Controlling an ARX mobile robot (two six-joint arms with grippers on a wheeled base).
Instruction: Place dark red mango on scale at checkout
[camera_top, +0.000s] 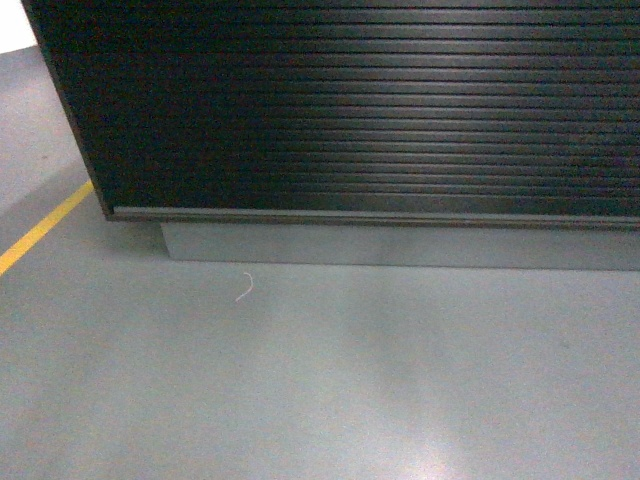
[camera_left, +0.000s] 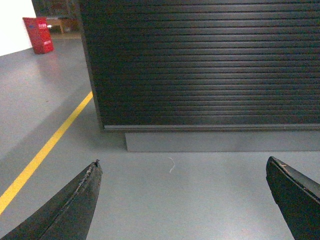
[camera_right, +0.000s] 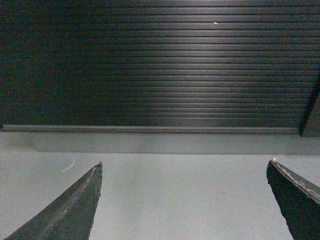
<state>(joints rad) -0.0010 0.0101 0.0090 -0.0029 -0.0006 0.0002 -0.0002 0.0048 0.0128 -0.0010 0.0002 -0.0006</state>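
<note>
Closest to us, our left gripper (camera_left: 182, 200) hangs low over the grey floor (camera_top: 320, 380) with its two dark fingers (camera_left: 75, 205) spread wide apart and nothing between them, and our right gripper (camera_right: 184, 200) looks just the same, wide apart and holding nothing. A little farther out a small white scrap (camera_top: 244, 288) lies on the floor, and a yellow line (camera_top: 40, 230) runs off to our left. Past that stands the checkout (camera_top: 380, 110), and all we can see of it is its ribbed black front and the pale base under it. Far off on the left there is a red crate (camera_left: 39, 35). We cannot see the dark red mango in any view, and we cannot see the scale or the top of the counter either, so we cannot tell where they are. Here is what we think could go wrong. We are low and close to the counter, so if we roll ahead we might bump its front. If we lift our arms without looking up first, they could knock the edge of the top. And if we reach for fruit we cannot see, we might grab the wrong one, or push it off so it falls
</note>
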